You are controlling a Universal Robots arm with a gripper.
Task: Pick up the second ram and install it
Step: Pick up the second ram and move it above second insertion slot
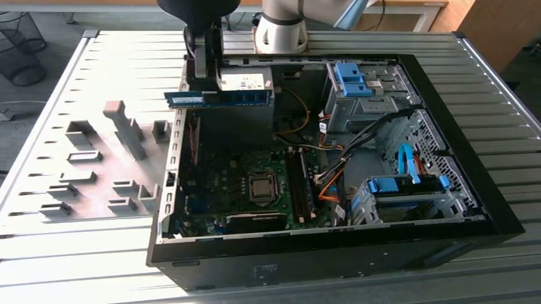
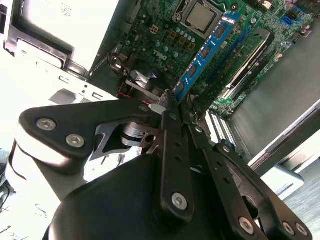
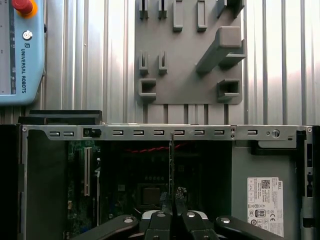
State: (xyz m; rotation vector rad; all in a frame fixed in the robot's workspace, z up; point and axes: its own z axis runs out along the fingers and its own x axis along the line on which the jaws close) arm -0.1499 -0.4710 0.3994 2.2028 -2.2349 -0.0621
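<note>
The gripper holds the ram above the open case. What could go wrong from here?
1. The gripper clamps the second ram off its middle, so it may tilt or slip.
2. The orange cables lie beside the memory slots and might snag the stick.

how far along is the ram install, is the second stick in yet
Done: the pickup. The hand is shut on the second ram and holds it level in the air over the open computer case. In hand: the stick hangs above the motherboard, touching nothing else. Left: the seating; it is not in any slot yet.
</note>
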